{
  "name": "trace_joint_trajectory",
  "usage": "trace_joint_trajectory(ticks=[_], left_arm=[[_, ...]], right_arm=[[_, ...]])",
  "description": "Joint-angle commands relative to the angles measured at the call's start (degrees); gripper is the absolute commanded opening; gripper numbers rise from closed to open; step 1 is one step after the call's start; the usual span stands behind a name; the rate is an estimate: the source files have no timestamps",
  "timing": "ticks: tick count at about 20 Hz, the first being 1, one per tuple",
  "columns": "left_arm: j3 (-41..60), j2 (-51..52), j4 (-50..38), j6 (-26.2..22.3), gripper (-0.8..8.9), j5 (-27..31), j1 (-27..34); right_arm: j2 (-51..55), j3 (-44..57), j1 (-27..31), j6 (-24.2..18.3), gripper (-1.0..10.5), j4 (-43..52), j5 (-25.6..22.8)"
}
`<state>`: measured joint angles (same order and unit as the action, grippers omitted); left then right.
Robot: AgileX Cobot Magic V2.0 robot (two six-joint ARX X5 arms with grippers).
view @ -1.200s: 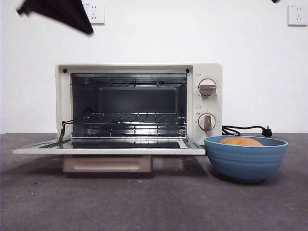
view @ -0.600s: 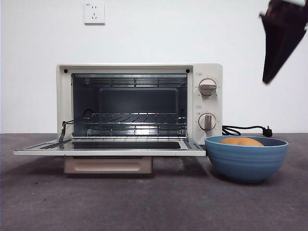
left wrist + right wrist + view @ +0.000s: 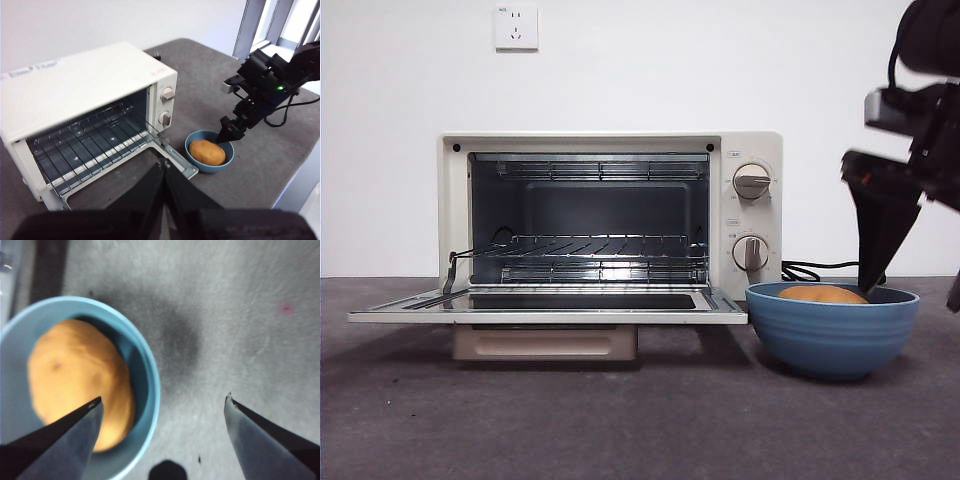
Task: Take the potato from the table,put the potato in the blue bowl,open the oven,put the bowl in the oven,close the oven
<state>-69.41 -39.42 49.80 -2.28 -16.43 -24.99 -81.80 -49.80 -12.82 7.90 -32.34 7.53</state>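
The oven stands with its door folded down flat and its racks bare. Right of it on the table sits the blue bowl holding the potato. My right gripper hangs low over the bowl's right side, open. In the right wrist view one jaw is above the potato inside the bowl, the other outside over the table, so the right gripper straddles the rim. My left gripper is shut, high above the oven, bowl and potato.
The black cord and plug lie behind the bowl. The open door reaches almost to the bowl's left rim. The beige handle hangs under the door. A wall stands close behind the oven.
The left arm has left the front view's top left corner. The right arm came in from the top right and dropped until its jaws reached the bowl's rim. Oven, bowl and potato stayed put.
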Motion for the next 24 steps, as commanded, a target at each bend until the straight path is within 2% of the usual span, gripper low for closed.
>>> trace_joint_trajectory(ticks=[1, 4, 6, 9, 14, 18, 21, 24], left_arm=[[0.35, 0.11, -0.22, 0.61, -0.08, 0.09, -0.17], [0.35, 0.11, -0.24, 0.61, -0.08, 0.09, -0.17], [0.35, 0.09, -0.24, 0.61, -0.08, 0.11, -0.17], [0.35, 0.09, -0.22, 0.61, -0.08, 0.13, -0.17], [0.35, 0.09, -0.24, 0.5, -0.08, 1.46, -0.17], [0.35, 0.09, -0.24, 0.2, -0.08, 1.46, -0.17], [0.35, 0.09, -0.44, -0.35, -0.08, 1.44, -0.17], [0.35, 0.09, -0.42, -0.81, -0.08, 1.4, -0.17]], right_arm=[[-1.66, 0.09, 0.04, -0.42, 3.4, 2.08, 0.13], [-3.26, 0.09, 0.02, -0.44, 1.8, 2.97, 1.6], [-4.42, 0.09, 0.02, -0.46, 1.8, 3.1, 1.57], [-4.96, 0.09, 0.0, -0.46, -0.1, 4.07, 1.6], [-3.76, 0.09, -0.04, -0.44, -0.2, 3.26, 1.57], [2.38, -0.44, -1.7, 0.24, -0.2, 0.57, 1.57], [7.04, -2.71, -5.92, 1.22, -0.2, -3.5, 1.53], [7.28, -6.88, -12.17, 3.91, -0.2, -3.3, 1.03]])
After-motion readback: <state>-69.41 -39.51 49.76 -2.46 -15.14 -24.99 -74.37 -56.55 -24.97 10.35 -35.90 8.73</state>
